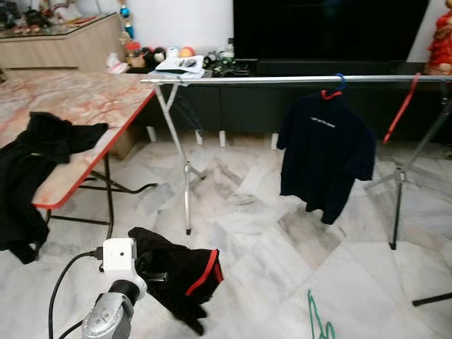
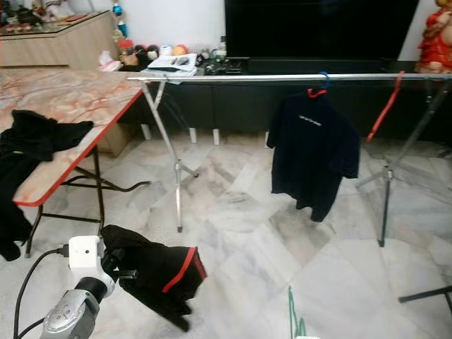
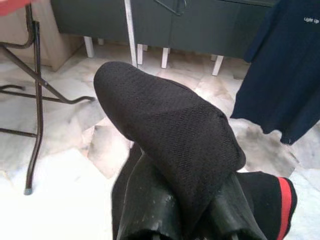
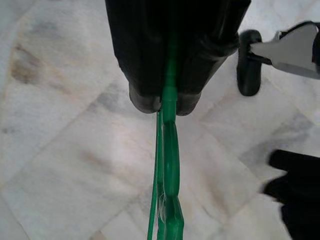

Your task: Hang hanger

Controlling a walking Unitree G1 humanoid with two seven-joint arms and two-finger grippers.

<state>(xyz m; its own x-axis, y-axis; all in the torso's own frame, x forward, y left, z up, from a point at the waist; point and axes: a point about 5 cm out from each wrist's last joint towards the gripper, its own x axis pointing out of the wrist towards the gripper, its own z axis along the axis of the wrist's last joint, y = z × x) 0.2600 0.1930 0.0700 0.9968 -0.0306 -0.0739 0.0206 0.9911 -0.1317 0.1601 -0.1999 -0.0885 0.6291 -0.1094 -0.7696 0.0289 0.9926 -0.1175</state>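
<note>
"Light Up" in white, on navy T-shirt

At the left of the frame stands a folding surface with a marbled pink top, a red edge and dark metal legs. A black garment lies on its near corner and hangs over the edge. In the upper left is a pale wooden cabinet with small items on top. Along the back wall runs a low dark TV console carrying papers and colourful balls, with a large black screen above it. The floor is pale marble tile with grey veining. A red figurine sits at the upper right.
</note>
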